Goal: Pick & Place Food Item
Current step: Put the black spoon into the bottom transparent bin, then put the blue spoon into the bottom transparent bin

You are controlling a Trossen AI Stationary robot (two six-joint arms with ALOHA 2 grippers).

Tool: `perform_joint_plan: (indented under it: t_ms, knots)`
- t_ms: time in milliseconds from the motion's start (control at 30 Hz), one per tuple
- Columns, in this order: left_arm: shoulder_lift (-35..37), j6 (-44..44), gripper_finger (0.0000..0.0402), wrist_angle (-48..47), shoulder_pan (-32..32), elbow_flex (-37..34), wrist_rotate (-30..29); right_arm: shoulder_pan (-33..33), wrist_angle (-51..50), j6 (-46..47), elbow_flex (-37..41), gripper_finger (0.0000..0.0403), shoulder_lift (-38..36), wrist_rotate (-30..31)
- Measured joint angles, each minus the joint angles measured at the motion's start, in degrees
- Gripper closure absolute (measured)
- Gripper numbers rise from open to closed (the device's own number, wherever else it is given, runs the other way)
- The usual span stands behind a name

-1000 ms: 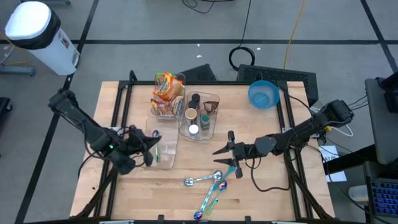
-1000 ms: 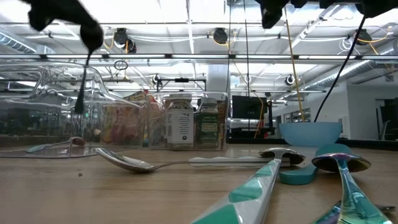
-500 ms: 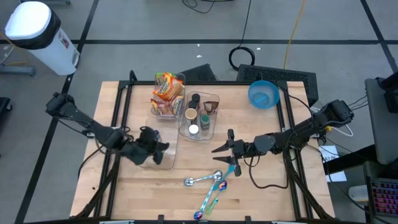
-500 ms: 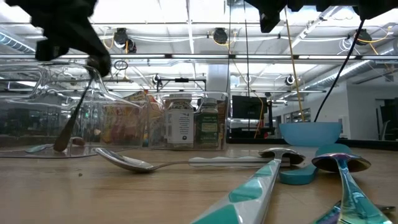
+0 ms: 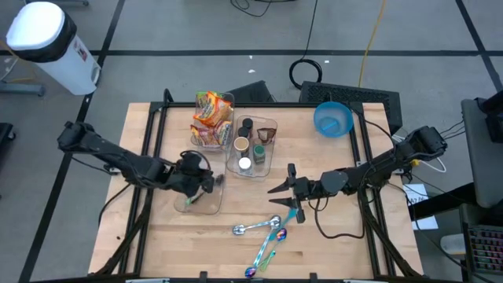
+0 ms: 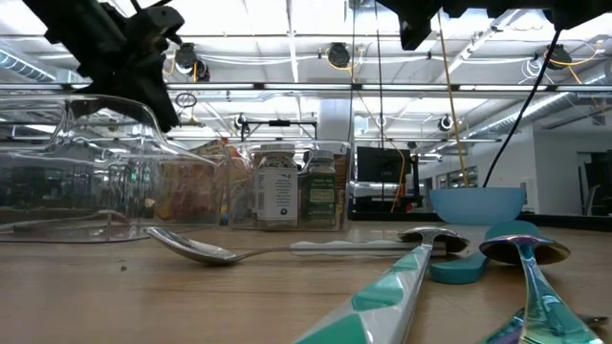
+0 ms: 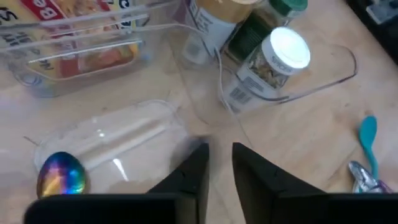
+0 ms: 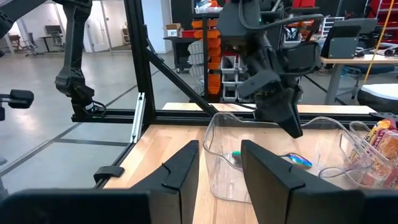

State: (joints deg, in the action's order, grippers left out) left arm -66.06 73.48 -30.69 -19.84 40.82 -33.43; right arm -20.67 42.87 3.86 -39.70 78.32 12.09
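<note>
1. The high view looks straight down on the whole tabletop (image 5: 314, 236) and both arms.
2. The low view sits at tabletop height, close to the spoons (image 6: 201, 250), facing the room behind.
3. The left wrist view looks down closely into the clear bin (image 7: 112, 134).
4. The right wrist view looks level across at that same bin; all four views share it.

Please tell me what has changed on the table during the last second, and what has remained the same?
The left gripper moved toward the table's middle over the clear bin and let go of a dark utensil, which now lies in that bin; one second ago it hung from the fingers. The right gripper, the spoons on the table, the spice jars, snack packets and blue bowl stayed in place.
</note>
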Motion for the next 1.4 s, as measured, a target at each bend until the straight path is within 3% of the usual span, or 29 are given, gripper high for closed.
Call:
perform_joint_plan:
  t_ms: [433, 633, 767, 933, 1033, 1233, 1400]
  knots:
    - [-0.42, -5.25, 0.0213, -0.51, 1.95, 0.0, -0.04, 0.0, -0.97, 0.0, 0.0, 0.0289, 0.0, -0.02]
    - [-0.42, -8.57, 0.0183, 1.26, 1.93, 0.0, -0.02, -0.41, -4.27, -1.05, 0.0, 0.0277, -0.02, 0.07]
    - [-0.42, -9.3, 0.0183, 1.91, 1.93, 0.0, -0.04, -0.45, -14.76, 5.7, 0.0, 0.0245, -1.61, -0.24]
    - [-0.41, -9.3, 0.0188, 1.97, 1.93, 0.0, -0.04, 0.43, -41.71, 24.41, 0.02, 0.0211, -6.92, -2.38]
    - [-0.4, -9.28, 0.0186, 2.06, 1.93, 0.0, -0.04, -0.24, -49.12, 34.41, 1.87, 0.0201, -8.61, -3.23]
    - [-0.4, -9.25, 0.0185, 3.07, 1.93, 0.0, -0.05, -1.87, -42.67, 45.64, 10.69, 0.0196, -8.87, -3.38]
    - [-0.4, -9.22, 0.0185, 3.95, 1.93, 0.04, -0.25, -2.36, -29.19, 49.08, 18.41, 0.0201, -8.58, -3.4]
